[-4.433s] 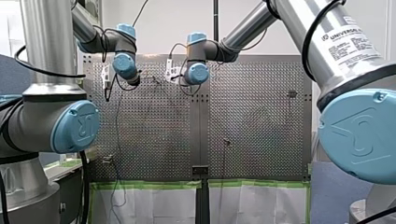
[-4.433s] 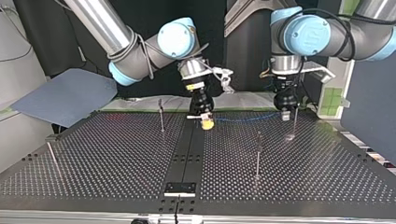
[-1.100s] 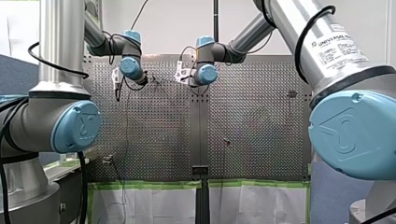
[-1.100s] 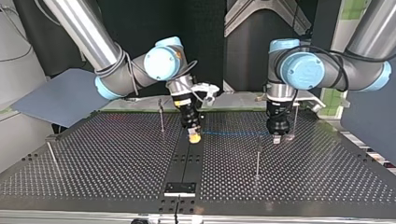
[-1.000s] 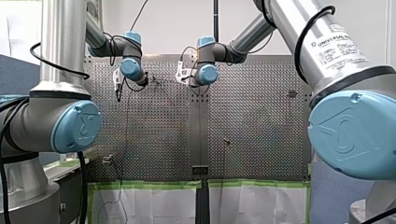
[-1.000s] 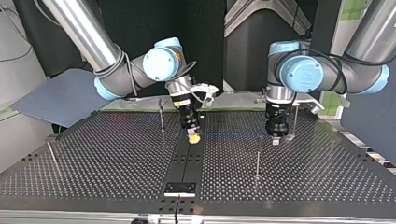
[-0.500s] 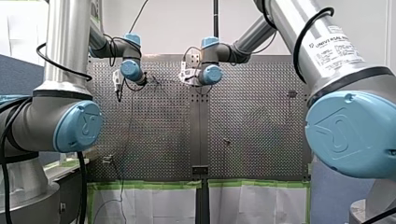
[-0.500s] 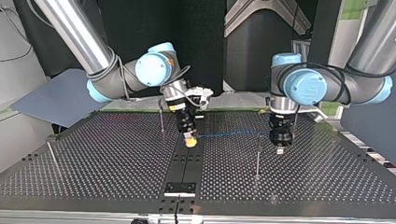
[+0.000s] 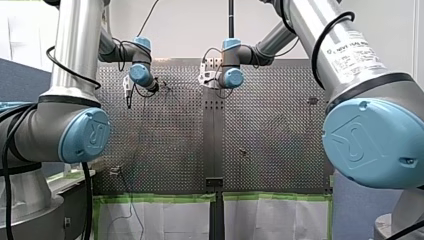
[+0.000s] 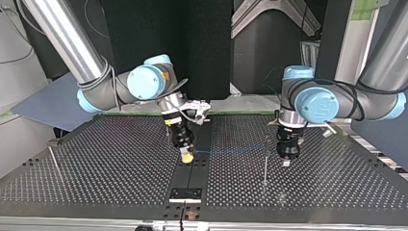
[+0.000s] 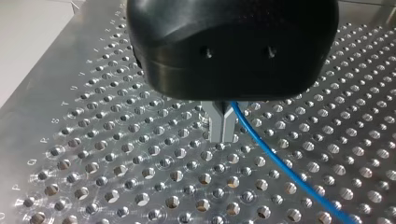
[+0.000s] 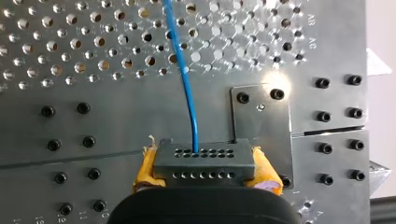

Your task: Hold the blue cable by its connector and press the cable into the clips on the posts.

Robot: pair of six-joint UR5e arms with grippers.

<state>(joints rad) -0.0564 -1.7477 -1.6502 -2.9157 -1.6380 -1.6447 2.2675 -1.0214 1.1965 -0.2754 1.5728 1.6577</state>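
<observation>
Landmark: thin upright post (image 10: 265, 159) on the perforated surface (image 10: 96, 163).
Right gripper (image 12: 205, 167): yellow pads clenched on the dark connector (image 12: 204, 156). It sits well apart from the post, toward the top view's left.
Left gripper (image 11: 222, 122): metal fingers pinched together on the blue cable (image 11: 275, 158), just beside the post on its other side.
Cable: one taut, near-level span between the two grippers, crossing the post.
Key relation: the span's long axis runs crosswise to the post, and the left arm is the nearer.
Clip contact: cannot tell.
Judgement: the span probably needs pressing into the post's clip next.
</observation>
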